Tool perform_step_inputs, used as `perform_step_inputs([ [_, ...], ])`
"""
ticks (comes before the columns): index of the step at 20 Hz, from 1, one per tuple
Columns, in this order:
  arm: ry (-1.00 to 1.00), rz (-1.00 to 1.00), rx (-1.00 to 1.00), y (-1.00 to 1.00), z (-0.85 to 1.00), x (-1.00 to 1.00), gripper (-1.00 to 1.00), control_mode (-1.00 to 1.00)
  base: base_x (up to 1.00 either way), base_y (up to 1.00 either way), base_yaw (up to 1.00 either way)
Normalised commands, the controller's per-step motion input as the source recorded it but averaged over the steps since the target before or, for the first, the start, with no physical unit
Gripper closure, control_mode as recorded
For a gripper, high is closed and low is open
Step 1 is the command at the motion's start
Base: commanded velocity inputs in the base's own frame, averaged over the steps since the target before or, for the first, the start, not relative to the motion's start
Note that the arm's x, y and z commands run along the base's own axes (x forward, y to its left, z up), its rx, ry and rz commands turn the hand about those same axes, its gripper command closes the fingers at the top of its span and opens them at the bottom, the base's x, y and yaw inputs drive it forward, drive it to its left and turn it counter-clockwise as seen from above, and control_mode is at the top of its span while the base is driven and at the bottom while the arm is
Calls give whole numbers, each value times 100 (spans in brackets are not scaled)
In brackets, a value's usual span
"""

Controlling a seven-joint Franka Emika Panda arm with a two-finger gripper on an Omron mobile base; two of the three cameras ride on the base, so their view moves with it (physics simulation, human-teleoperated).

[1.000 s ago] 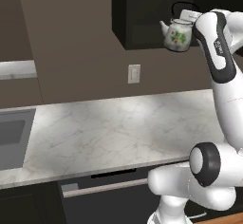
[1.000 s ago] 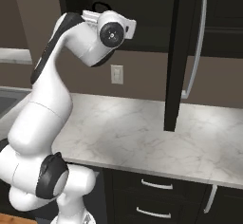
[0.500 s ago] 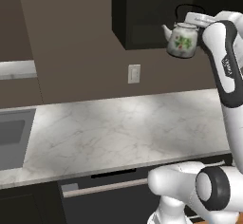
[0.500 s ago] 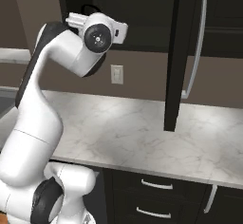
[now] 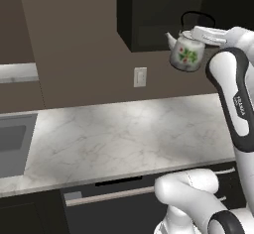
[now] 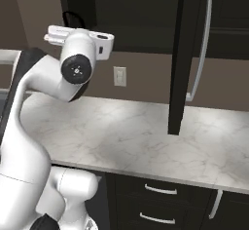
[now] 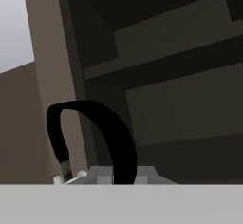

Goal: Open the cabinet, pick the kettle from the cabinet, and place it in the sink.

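Note:
The small white kettle [image 5: 186, 53] with a green leaf pattern hangs in the air just outside and below the open black cabinet [image 5: 149, 10], spout pointing left. My gripper [image 5: 196, 30] is shut on its thin black arched handle [image 7: 102, 133]; the hand view looks past that handle into the dark cabinet shelves [image 7: 166, 61]. The cabinet door [image 6: 187, 53] stands swung open with its long silver bar handle [image 6: 204, 44]. The grey sink [image 5: 10, 146] lies at the counter's far left, well away from the kettle.
White marble counter [image 5: 124, 134] stretches below the kettle. A wall outlet [image 5: 140, 77] sits on the brown backsplash. Black base drawers [image 6: 160, 190] with short handles run under the counter. The open door juts out over the counter's right part.
The arm has carried the kettle out from the cabinet, a little lower and to the left. The grip on the handle is unchanged.

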Motion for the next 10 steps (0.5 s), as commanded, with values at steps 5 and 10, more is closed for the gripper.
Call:
perform_step_inputs([
  [5, -5, 0, 0, 46, -13, -38, 100, -100, 0, 0, 0],
  [10, 2, 0, 0, 46, -7, -29, 100, -100, 0, 0, 0],
])
